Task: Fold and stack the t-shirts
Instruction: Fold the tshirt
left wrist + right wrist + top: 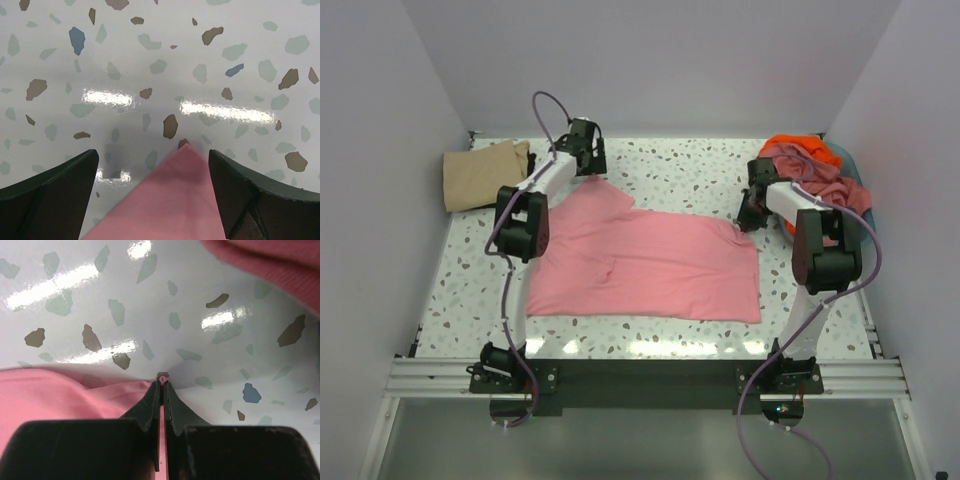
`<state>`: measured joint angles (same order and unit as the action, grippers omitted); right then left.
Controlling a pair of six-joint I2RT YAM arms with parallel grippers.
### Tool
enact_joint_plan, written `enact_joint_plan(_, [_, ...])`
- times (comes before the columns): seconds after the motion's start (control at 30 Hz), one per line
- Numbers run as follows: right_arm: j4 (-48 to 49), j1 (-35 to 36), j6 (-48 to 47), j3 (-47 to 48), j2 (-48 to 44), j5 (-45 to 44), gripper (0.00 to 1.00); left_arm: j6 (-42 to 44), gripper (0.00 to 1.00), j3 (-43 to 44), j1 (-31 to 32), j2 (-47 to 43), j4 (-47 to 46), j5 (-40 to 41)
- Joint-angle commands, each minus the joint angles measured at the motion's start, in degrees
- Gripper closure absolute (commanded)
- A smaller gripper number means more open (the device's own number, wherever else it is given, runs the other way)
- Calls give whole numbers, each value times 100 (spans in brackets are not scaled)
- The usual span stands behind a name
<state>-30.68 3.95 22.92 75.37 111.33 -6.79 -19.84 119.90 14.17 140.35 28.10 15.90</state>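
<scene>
A pink t-shirt [650,262] lies spread flat on the table's middle. My left gripper [588,158] stands open over its far left corner, and that pink corner [185,200] points up between the two dark fingers [50,195] without touching them. At the shirt's far right corner my right gripper [752,215] is shut on the cloth, a thin pink fold [163,381] pinched between its fingertips. A folded tan t-shirt [485,175] rests at the far left. Dusty pink [825,180] and orange [800,147] shirts lie heaped at the far right.
The heap of shirts sits in a blue basket [852,165] against the right wall. White walls close in the speckled table [680,170] on three sides. A metal rail [640,375] runs along the near edge by the arm bases.
</scene>
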Motion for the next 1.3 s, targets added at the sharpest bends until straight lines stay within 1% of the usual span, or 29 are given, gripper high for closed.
enact_joint_plan(0.0, [-325, 89, 46, 153, -138, 195, 100, 112, 4, 218, 6, 168, -340, 18])
enact_joint_plan(0.2, [-360, 115, 55, 232, -103, 230, 100, 172, 11, 218, 76, 273, -410, 18])
enact_joint_plan(0.23, [-351, 115, 55, 232, -94, 248, 100, 208, 15, 218, 94, 291, -419, 36])
enact_joint_plan(0.3, [-360, 133, 64, 241, -94, 257, 100, 261, 19, 210, 129, 299, -437, 45])
enact_joint_plan(0.33, [-351, 133, 64, 241, -85, 265, 100, 270, 24, 210, 138, 308, -437, 45])
enact_joint_plan(0.4, [-351, 133, 64, 232, -85, 266, 100, 278, 27, 183, 164, 335, -445, 1])
enact_joint_plan(0.43, [-351, 150, 64, 232, -102, 266, 100, 287, 33, 166, 156, 326, -445, -8])
enact_joint_plan(0.5, [-351, 142, 64, 232, -111, 266, 100, 340, 39, 139, 191, 308, -454, -17])
enact_joint_plan(0.53, [-360, 142, 64, 232, -120, 257, 100, 349, 45, 113, 208, 308, -454, -26])
enact_joint_plan(0.6, [-351, 142, 64, 250, -111, 257, 100, 357, 49, 52, 217, 256, -480, -43])
enact_joint_plan(0.63, [-360, 142, 72, 250, -120, 248, 100, 358, 55, 43, 226, 229, -481, -61])
enact_joint_plan(0.7, [-351, 142, 72, 250, -111, 248, 100, 358, 61, 25, 226, 229, -463, -70])
enact_joint_plan(0.73, [-360, 142, 81, 267, -111, 248, 100, 358, 67, 25, 226, 229, -463, -70])
enact_joint_plan(0.8, [-369, 142, 73, 285, -103, 231, 100, 358, 73, 34, 226, 229, -463, -61])
enact_joint_plan(0.83, [-386, 142, 64, 311, -94, 222, 100, 358, 80, 25, 226, 212, -454, -69])
enact_joint_plan(0.9, [-422, 142, 64, 355, -94, 213, 100, 366, 89, 25, 226, 194, -463, -43])
enact_joint_plan(0.93, [-465, 142, 55, 399, -85, 204, 100, 366, 100, 16, 226, 185, -463, -43])
enact_joint_plan(1.13, [-597, 142, -50, 592, -173, 20, 100, 340, 100, -36, 217, 10, -507, -34])
enact_joint_plan(1.27, [-650, 142, -86, 663, -252, -33, 100, 270, 100, -326, 174, -411, -674, -122])
